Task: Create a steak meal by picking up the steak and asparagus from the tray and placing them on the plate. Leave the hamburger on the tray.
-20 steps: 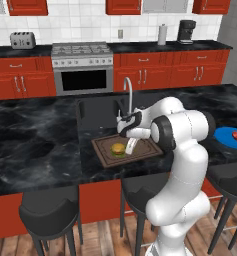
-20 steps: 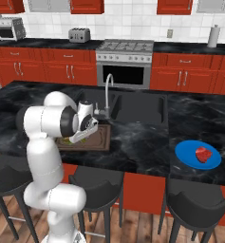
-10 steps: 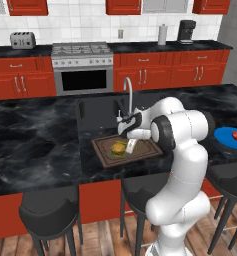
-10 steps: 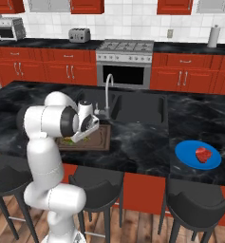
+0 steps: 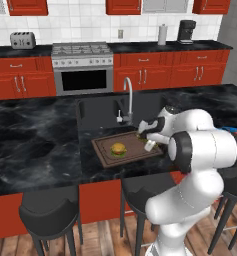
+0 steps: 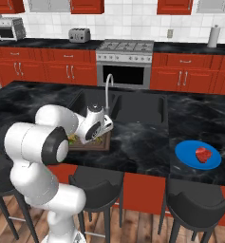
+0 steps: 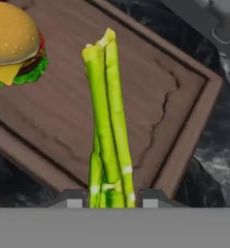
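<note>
Claw (image 7: 111,198) clamped on the asparagus (image 7: 106,121) above the tray (image 7: 194,121), hamburger (image 7: 14,43) alongside, steak (image 6: 203,154) already on the plate (image 6: 185,154); stalks likely light, slim, prone to pivot, best gripped mid-length.

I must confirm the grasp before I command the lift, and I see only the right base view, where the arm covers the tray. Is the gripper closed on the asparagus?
Observer: Yes. In the hand view the gripper is shut on the asparagus, with the stalks running up between its fingertips.
Operator: Is the hamburger near the stalks?
Observer: The hamburger sits apart from them on the tray, not touching.
Operator: Where on the tray is the gripper?
Observer: In the left base view it is at the tray's right end, and the hamburger is near the middle.
</note>
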You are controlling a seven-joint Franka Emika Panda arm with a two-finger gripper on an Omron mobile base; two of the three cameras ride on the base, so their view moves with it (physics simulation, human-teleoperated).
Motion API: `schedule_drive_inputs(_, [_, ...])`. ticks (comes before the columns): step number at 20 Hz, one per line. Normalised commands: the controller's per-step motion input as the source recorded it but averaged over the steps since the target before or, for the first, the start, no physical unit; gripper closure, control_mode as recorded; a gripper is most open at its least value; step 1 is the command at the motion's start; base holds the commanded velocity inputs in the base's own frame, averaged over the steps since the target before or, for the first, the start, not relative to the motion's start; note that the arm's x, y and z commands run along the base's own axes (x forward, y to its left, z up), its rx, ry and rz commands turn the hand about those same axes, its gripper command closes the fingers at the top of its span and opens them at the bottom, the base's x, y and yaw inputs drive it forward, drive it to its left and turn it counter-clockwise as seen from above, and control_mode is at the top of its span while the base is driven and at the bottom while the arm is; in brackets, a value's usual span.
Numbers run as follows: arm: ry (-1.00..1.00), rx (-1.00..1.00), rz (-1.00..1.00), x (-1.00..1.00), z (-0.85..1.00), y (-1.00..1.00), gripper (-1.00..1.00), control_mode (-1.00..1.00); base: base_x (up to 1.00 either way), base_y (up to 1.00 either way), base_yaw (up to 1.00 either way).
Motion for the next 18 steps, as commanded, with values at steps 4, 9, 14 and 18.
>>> schedule_drive_inputs(4, [-0.04, 0.08, -0.36, -0.47, 0.77, -1.0, 1.0, -1.0, 0.0, 0.0, 0.0])
schedule_drive_inputs(9, [0.02, 0.03, -0.33, -0.04, 1.0, -1.0, 1.0, -1.0, 0.0, 0.0, 0.0])
schedule_drive_inputs(14, [0.13, 0.01, -0.34, 0.0, 0.79, -1.0, 1.0, -1.0, 0.0, 0.0, 0.0])
schedule_drive_inputs(18, [0.1, 0.01, -0.35, 0.0, 0.11, -1.0, 1.0, -1.0, 0.0, 0.0, 0.0])
